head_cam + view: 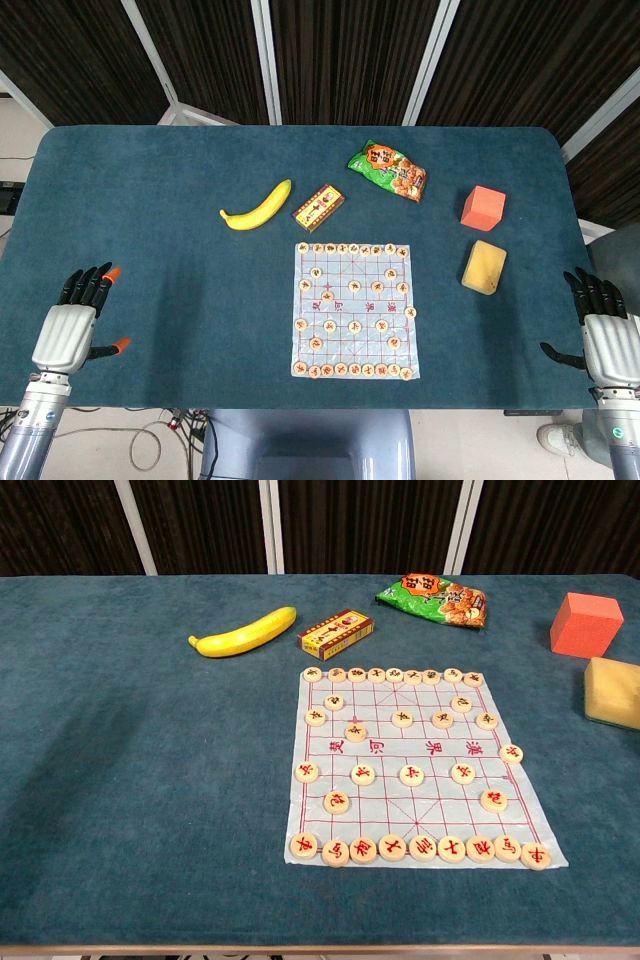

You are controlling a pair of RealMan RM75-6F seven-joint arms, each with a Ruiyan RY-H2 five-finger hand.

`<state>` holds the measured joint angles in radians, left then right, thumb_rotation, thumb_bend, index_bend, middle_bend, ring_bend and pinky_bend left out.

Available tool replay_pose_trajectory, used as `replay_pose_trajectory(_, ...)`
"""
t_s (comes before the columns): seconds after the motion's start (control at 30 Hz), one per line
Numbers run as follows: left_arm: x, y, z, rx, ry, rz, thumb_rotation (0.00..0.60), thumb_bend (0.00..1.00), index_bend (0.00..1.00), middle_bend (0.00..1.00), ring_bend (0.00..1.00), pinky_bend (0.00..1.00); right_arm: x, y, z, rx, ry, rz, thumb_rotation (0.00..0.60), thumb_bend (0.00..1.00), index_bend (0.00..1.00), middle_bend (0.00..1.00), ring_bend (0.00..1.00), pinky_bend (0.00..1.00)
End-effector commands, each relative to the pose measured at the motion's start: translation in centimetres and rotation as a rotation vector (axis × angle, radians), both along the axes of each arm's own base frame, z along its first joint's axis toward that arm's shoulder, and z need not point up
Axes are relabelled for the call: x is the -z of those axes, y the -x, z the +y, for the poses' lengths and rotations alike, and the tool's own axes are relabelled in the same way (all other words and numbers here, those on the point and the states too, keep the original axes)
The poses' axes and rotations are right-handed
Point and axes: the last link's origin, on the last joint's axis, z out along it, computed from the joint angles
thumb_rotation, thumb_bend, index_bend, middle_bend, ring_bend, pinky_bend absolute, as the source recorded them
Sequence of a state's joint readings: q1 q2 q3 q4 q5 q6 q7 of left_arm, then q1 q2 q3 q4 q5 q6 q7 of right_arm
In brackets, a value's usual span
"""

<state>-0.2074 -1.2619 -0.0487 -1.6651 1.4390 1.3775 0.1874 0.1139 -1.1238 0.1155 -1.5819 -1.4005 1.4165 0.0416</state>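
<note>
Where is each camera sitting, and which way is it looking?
Head view: high above the near edge, looking steeply down on the table; left hand and right hand show, fingers spread, holding nothing.
Chest view: low at the near edge, looking across the table; no arms or hands show.
Both share the chess board, banana, snack bag and orange block.

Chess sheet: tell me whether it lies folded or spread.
Spread: the chess sheet lies flat on the table, its whole grid showing, with round pieces on it.
</note>
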Motion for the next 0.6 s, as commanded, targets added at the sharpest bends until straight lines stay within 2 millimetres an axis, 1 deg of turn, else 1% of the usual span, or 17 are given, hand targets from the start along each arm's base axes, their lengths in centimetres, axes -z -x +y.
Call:
replay_pose_trajectory(0.03, 0.0, 0.0, 0.0, -0.002, 0.000, -0.001, 0.600, 0.00, 0.00, 0.00, 0.00, 0.00, 0.0, 0.0, 0.0, 0.000, 0.000, -0.001, 0.600, 0.13, 0.00, 0.00, 0.00, 0.00)
replay_pose_trajectory(0.27, -0.1, 0.0, 0.0, -0.004, -0.001, -0.010, 0.600, 0.00, 0.00, 0.00, 0.00, 0.00, 0.0, -0.3, 0.1, -0.011, -0.008, -0.003, 0.600, 0.13, 0.00, 0.00, 0.00, 0.00)
replay_pose_trajectory(0.47, -0.2, 0.0, 0.0, -0.007, -0.004, -0.018, 0.600, 0.00, 0.00, 0.00, 0.00, 0.00, -0.2, -1.2, 0.1, -0.036, -0.017, -0.013, 0.600, 0.13, 0.00, 0.00, 0.00, 0.00)
replay_pose_trajectory(0.6, -0.3, 0.0, 0.0, -0.010, -0.004, -0.022, 0.600, 0.00, 0.00, 0.00, 0.00, 0.00, -0.2, -1.9, -0.3, -0.042, -0.033, -0.033, 0.600, 0.13, 0.00, 0.00, 0.00, 0.00)
